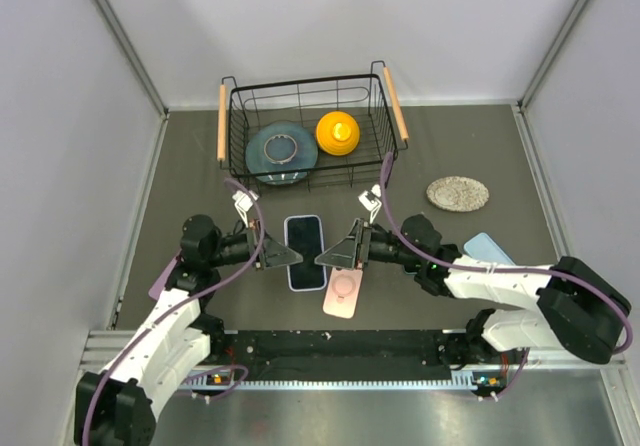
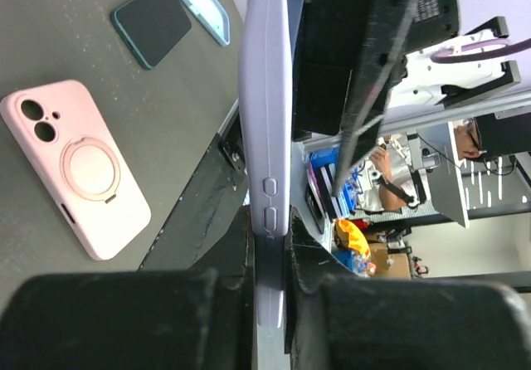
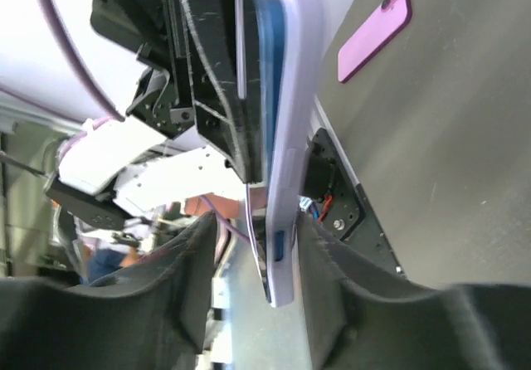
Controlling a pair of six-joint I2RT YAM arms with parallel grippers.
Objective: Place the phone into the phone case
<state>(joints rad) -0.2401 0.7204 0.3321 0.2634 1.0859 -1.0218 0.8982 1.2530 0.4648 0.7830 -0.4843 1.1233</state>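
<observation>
Left tool point(image 1: 292, 256) clamps one long edge of the phone point(image 1: 305, 251), a finger pressed to each face; right tool point(image 1: 325, 259) straddles the opposite edge with its jaws slightly parted, a sliver of gap showing beside one finger in its wrist view; between the two, the phone hangs screen-up, clear of the grey surface point(image 1: 480, 146); it sits inside a lavender case point(image 2: 264, 121) with the side buttons showing, though whether it is pressed fully home cannot be told.

At the far side of the surface stands a black wire basket point(image 1: 232, 116) with wooden handles; inside it lies a teal plate point(image 1: 262, 161), with a yellow dome point(image 1: 338, 132) just beside it; a speckled disc point(image 1: 458, 193) rests to the right of the basket, apart from it.

Near the held phone, on the side toward the arms, a pink case point(image 1: 342, 294) lies back-up with a ring on it; a pale blue slab point(image 1: 490, 249) lies beside the right arm, with a dark teal slab point(image 2: 152, 23) just beside it in the left wrist view; a purple phone point(image 3: 373, 31) lies back-up on the surface behind the left arm.
</observation>
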